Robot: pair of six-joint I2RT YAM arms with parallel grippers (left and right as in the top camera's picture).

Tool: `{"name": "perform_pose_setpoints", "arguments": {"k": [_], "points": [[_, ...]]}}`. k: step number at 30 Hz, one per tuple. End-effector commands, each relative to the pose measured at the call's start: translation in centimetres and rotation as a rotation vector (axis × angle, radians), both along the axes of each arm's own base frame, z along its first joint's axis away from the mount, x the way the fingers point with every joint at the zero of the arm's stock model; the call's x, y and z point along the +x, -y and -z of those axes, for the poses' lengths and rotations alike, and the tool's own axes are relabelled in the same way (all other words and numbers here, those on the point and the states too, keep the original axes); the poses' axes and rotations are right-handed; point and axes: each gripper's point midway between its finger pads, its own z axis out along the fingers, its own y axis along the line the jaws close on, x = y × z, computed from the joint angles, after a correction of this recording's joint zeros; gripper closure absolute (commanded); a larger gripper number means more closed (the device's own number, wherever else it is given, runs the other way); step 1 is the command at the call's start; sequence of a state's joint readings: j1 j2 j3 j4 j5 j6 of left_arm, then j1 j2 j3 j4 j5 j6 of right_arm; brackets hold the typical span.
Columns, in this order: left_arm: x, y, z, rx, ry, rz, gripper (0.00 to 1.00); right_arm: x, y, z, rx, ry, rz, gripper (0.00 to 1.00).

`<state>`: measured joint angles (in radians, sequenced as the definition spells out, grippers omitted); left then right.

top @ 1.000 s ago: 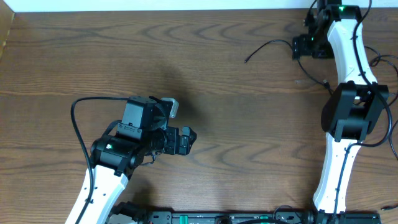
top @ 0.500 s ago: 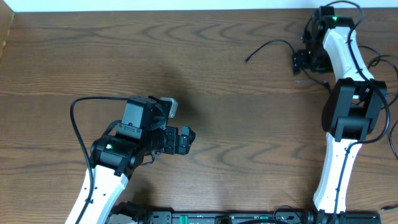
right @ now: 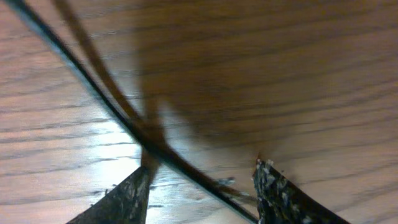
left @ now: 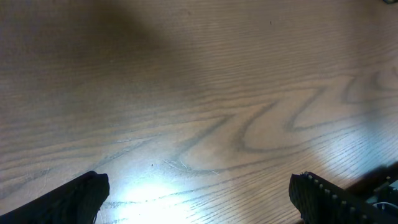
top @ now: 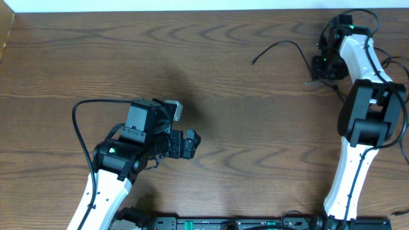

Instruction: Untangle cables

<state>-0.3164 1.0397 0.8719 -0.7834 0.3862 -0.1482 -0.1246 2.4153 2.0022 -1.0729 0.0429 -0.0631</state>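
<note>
Overhead view: a bare wooden table (top: 243,128) with a robot arm at each side. Near the middle of the table the left gripper (top: 199,143) hangs over plain wood, jaws spread fully wide and holding nothing; its wrist camera shows only wood grain between the fingertips.

Toward the far right corner lie the cables (top: 281,43). One strand arcs leftward to a loose end on the wood, while the rest is mostly hidden under the right arm (no white strand can be made out). The right gripper (top: 321,67) sits over them. Its wrist camera shows one thin black cord (right: 118,112) running slantwise down between the two fingertips. The jaws stand partly apart, straddling the cord and not yet pinching it.

The untangling looks barely begun. Only that one strand lies free, nothing is lifted or separated, and the sorting of the remaining strands is all still to do.

Compared with a second ago, the right gripper has moved down and a little toward the near edge and has narrowed. The left arm and the loose cord end have not moved.
</note>
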Motion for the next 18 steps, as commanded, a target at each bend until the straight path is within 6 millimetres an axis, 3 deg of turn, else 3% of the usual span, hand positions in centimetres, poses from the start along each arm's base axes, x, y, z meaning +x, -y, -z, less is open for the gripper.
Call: {"name": "perform_pose_setpoints", "arguments": {"k": [1, 3, 6, 7, 13, 18], "points": [[-0.1, 0.0, 0.1, 0.012, 0.005, 0.018, 0.02, -2.2, 1.7, 3.1, -0.025, -0.079, -0.002, 0.58], [-0.1, 0.0, 0.1, 0.008, 0.003, 0.016, 0.02, -2.2, 2.4, 3.4, -0.026, -0.073, -0.003, 0.63], [-0.2, 0.2, 0.1, 0.0, 0.0, 0.018, 0.02, -2.1, 4.1, 3.5, -0.055, -0.062, 0.024, 0.95], [-0.3, 0.3, 0.0, -0.009, -0.002, 0.023, 0.02, -2.2, 4.8, 3.4, -0.072, -0.061, 0.034, 0.98], [-0.7, 0.7, 0.0, -0.034, -0.022, 0.04, 0.02, -3.7, 12.5, 2.8, -0.199, -0.053, 0.202, 0.99], [-2.0, 0.3, 0.7, -0.014, -0.082, 0.039, 0.02, -6.5, 19.4, 1.9, -0.179, -0.034, 0.418, 0.99]]}}
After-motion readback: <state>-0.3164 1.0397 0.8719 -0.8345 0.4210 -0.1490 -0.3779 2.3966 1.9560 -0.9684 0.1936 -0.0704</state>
